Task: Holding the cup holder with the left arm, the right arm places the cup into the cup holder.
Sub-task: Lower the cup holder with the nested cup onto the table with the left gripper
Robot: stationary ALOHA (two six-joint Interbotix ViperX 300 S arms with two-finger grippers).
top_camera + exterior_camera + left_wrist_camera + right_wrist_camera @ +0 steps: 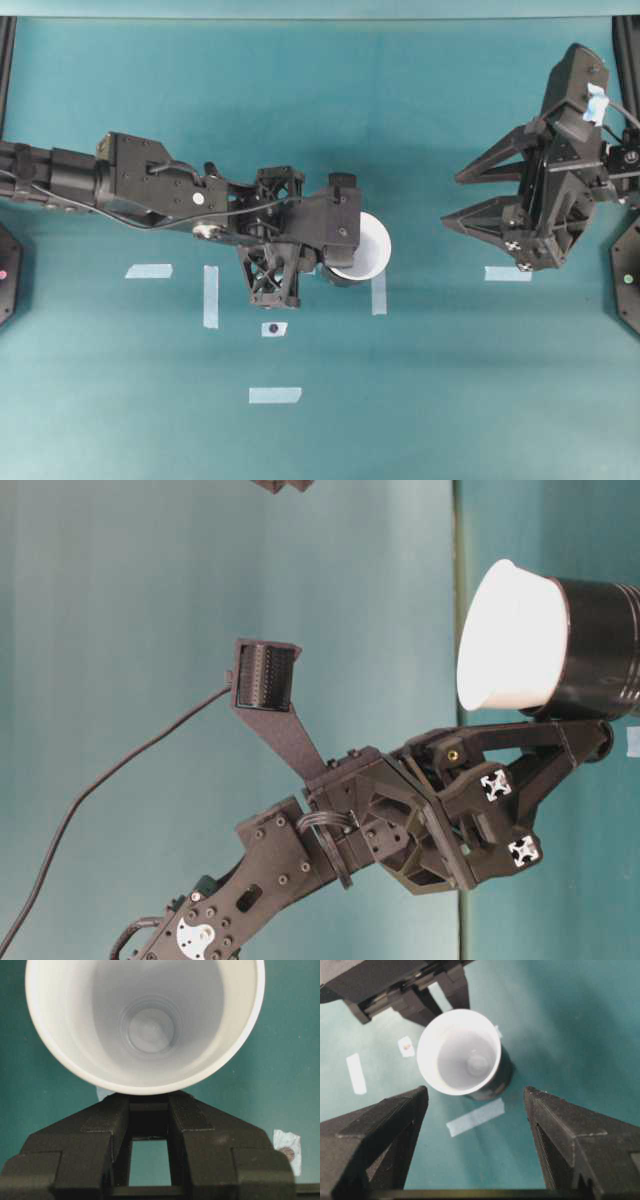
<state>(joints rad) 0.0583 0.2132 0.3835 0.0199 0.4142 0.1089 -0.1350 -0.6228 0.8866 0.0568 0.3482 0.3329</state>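
Teal cloth (pixel 450 380) carries scattered pale tape strips (pixel 210 296). Nothing stands between my wide-spread, empty right gripper (pixel 450 200) and the cup (pixel 365 250), well apart. That cup sits inside the cup holder (pixel 600 650), whose handle my left gripper (pixel 150 1120) pinches.

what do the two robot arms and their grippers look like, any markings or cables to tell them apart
Both are black jointed arms with truss-patterned two-finger grippers. The left arm has a thin black cable along its body, a small pale round dot and silver screws; its gripper has white cross-marked fasteners in the table-level view. The right arm carries a pale blue-white tape tag on its wrist block; its gripper has wedge-shaped fingers.
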